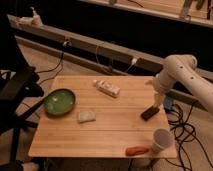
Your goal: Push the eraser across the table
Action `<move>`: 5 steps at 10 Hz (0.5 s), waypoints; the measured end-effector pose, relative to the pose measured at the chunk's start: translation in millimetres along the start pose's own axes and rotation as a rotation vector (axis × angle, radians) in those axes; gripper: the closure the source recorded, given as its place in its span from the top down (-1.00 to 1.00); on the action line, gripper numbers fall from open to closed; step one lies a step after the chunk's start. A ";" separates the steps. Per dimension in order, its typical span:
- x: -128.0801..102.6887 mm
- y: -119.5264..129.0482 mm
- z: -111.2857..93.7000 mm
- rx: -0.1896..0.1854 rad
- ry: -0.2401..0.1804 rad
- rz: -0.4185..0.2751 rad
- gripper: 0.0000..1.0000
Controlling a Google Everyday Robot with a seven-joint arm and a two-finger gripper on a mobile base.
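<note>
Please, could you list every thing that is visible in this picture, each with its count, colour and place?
table: one, light wood, centre of view
eraser: one, black, right part of table
bowl: one, green, left part of table
pad: one, pale grey-white, right of bowl
tube: one, white, far middle of table
paper cup: one, white, near right corner
carrot-shaped thing: one, orange, left of cup
cables: several, black, floor at right
arm: one, white, from right
gripper: one, pale, at eraser's far end
</note>
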 end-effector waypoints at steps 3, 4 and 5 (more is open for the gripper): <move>0.0 -0.4 -1.3 0.001 0.001 -0.001 0.60; -0.1 -0.5 -1.2 0.002 0.001 -0.001 0.60; 0.2 -0.4 -1.5 0.002 0.001 0.000 0.60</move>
